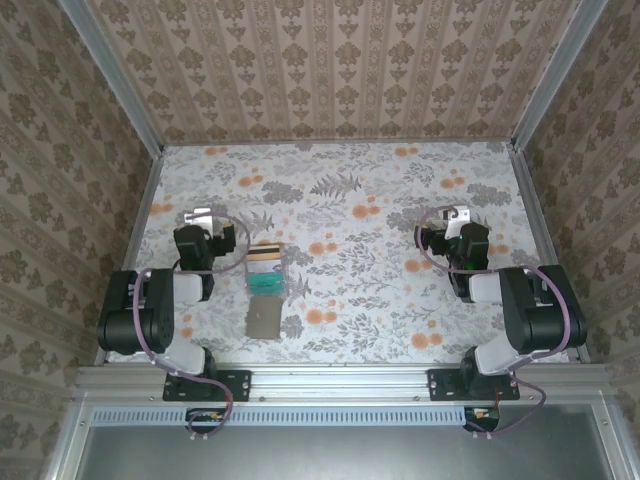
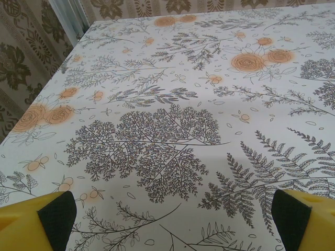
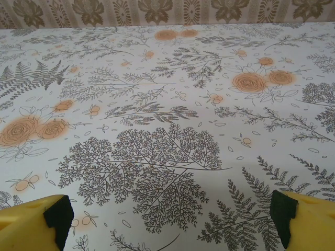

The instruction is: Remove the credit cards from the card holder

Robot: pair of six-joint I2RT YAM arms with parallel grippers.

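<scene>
Card holder (image 1: 263,320) flat on surface (image 1: 380,260), clear tray (image 1: 266,270) just beyond; left fingers (image 2: 36,225) and right fingers (image 3: 309,222), either side, spread apart.

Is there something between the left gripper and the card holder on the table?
Nothing visible is. The open left gripper is left of the clear tray; the card holder lies closed on the table, nearer its front edge, so the tray is beside the path.
</scene>
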